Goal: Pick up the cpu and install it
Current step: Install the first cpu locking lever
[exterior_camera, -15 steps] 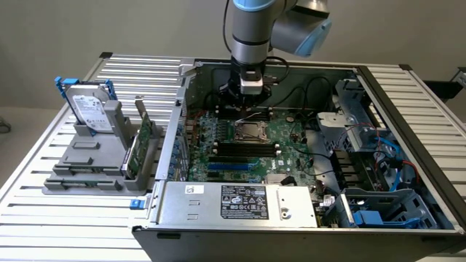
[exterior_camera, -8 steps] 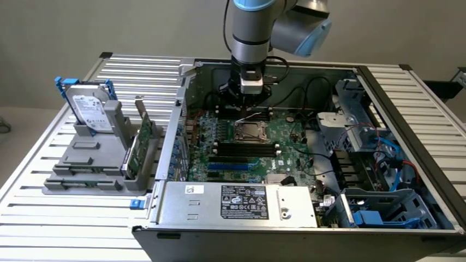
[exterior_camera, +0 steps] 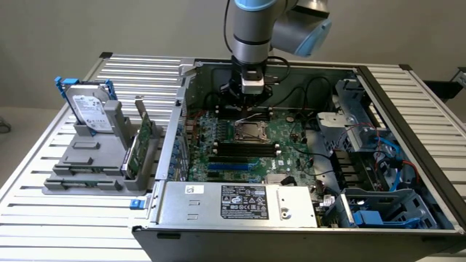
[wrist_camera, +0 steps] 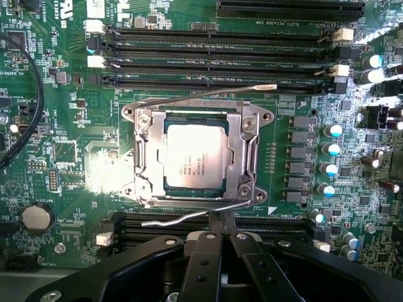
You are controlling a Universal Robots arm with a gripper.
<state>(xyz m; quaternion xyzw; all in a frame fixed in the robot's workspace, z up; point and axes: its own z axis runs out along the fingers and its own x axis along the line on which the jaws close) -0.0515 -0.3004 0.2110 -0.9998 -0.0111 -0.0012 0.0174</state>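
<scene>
Latching is judged the step in hand: the cpu (wrist_camera: pixel 195 157) is seated under the load plate (wrist_camera: pixel 247 157), the gripper (wrist_camera: pixel 220 221) is closed, empty, just beside the lever (wrist_camera: pixel 182 218); gentle, exact contact is called for

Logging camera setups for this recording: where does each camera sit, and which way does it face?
Exterior view: off the arm, high, looking obliquely down into the open case; the arm and gripper show.
Wrist view: on the wrist, looking down onto the motherboard; the gripper's shut jaws show.
Shared: the cpu in its socket and the memory slots.
</scene>
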